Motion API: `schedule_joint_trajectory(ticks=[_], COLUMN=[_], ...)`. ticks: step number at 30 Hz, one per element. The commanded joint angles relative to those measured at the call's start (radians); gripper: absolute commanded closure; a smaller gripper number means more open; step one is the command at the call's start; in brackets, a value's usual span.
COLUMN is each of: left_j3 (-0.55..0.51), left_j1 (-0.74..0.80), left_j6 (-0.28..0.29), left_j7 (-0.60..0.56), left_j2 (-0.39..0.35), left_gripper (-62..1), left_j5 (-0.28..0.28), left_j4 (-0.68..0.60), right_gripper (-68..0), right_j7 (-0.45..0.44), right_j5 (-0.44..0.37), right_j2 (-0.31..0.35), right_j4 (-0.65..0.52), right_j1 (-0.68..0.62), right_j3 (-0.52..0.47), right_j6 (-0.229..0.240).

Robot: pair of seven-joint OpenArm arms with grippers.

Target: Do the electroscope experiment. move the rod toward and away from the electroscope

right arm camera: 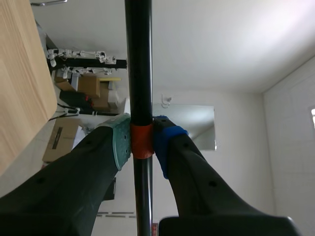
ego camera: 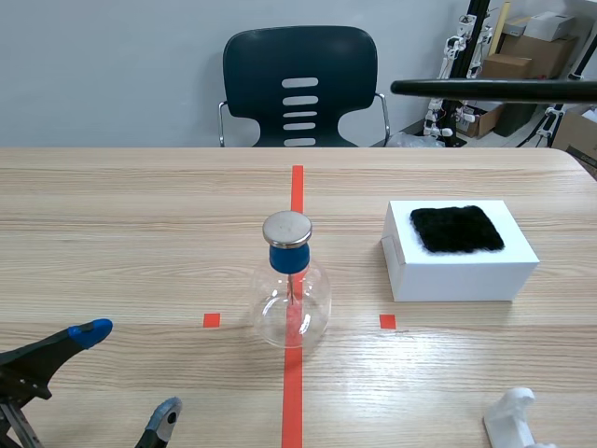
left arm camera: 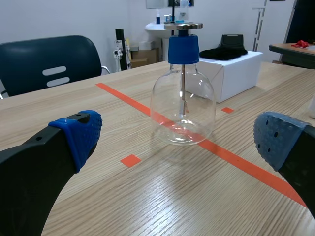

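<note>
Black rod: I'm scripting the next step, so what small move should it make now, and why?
Probably lower the black rod and carry its free end toward the electroscope's metal disc. The right pincer is shut on the rod, but the rod is held high toward the right, well clear of the disc.

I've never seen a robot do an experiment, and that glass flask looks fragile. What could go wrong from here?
1. The right gripper pinches the long black rod at one narrow spot, so it might slip or swing on the way down.
2. Swung too close, the rod could strike the electroscope on its metal disc and tip the glass.
3. The white box stands beside the electroscope; a low pass might catch it.
</note>
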State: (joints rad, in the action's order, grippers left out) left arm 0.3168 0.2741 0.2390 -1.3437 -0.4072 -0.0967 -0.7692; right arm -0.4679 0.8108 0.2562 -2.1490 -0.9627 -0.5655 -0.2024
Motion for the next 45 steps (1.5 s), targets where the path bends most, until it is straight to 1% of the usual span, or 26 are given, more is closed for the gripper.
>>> schedule_joint_trajectory(ticks=[1, 4, 9, 13, 18, 23, 45], left_j3=[-0.001, -0.001, -0.001, -0.001, -0.001, -0.001, -0.001], left_j1=[0.0, 0.0, 0.0, 0.0, 0.0, 0.0, 0.0], left_j6=[0.003, 0.003, 0.003, 0.003, 0.003, 0.003, 0.003], left_j7=[-0.021, -0.02, -0.021, -0.021, -0.021, -0.021, -0.021], left_j2=[-0.001, -0.001, -0.001, -0.001, -0.001, -0.001, -0.001], left_gripper=[-62.3, -62.3, -62.3, -62.3, -62.3, -62.3, -62.3], left_j5=[0.006, 0.006, 0.006, 0.006, 0.006, 0.006, 0.006], left_j4=[-0.011, -0.011, -0.011, -0.011, -0.011, -0.011, -0.011], right_gripper=[-1.1, -1.1, -1.1, -1.1, -1.1, -1.1, -1.1], right_j7=[-0.026, -0.075, -0.124, -0.127, -0.122, -0.118, -0.115], right_j5=[-0.013, -0.019, -0.018, -0.018, -0.018, -0.018, -0.034], right_j2=[-0.013, -0.045, -0.046, -0.043, -0.032, -0.032, -0.032], right_j4=[0.011, 0.056, 0.18, 0.262, 0.315, 0.333, 0.333], right_j1=[0.002, -0.001, 0.015, 0.045, 0.066, 0.068, 0.068], right_j3=[-0.025, -0.062, -0.093, -0.097, -0.097, -0.097, -0.097], right_j6=[-0.013, -0.013, -0.019, -0.045, -0.045, -0.044, -0.043])
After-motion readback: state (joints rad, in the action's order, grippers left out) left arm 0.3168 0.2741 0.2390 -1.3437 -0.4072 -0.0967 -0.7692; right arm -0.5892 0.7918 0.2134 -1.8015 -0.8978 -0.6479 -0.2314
